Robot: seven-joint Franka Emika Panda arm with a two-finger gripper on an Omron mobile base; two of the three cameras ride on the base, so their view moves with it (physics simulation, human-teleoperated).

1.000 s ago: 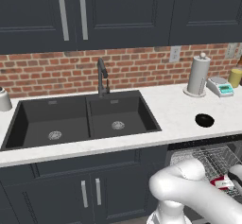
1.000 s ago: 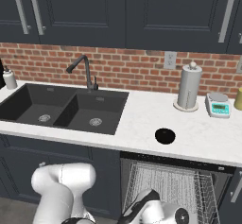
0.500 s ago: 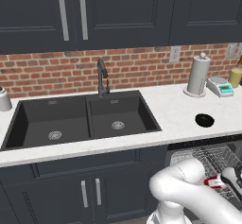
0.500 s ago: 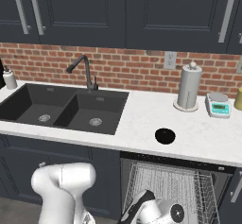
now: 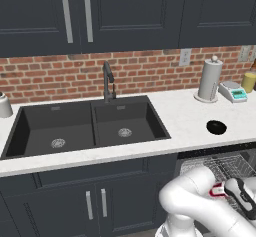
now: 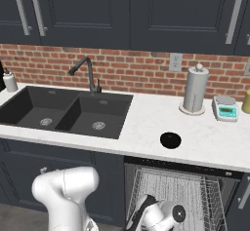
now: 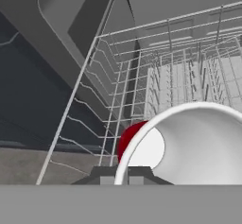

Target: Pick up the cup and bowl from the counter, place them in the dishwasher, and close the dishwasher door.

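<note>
hand view — claw point(image 7: 121, 180) clenched on the cup point(image 7: 189, 142) over the dishwasher point(image 7: 189, 72) rack.

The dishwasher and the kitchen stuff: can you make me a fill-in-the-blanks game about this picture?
1. The end effector is shut on the ____ cup.
2. The bowl on the counter is colored ____.
3. The dishwasher has its wire rack pulled ____.
4. The paper towel roll stands beside a kitchen ____.

Missing words: red; black; out; scale
</note>
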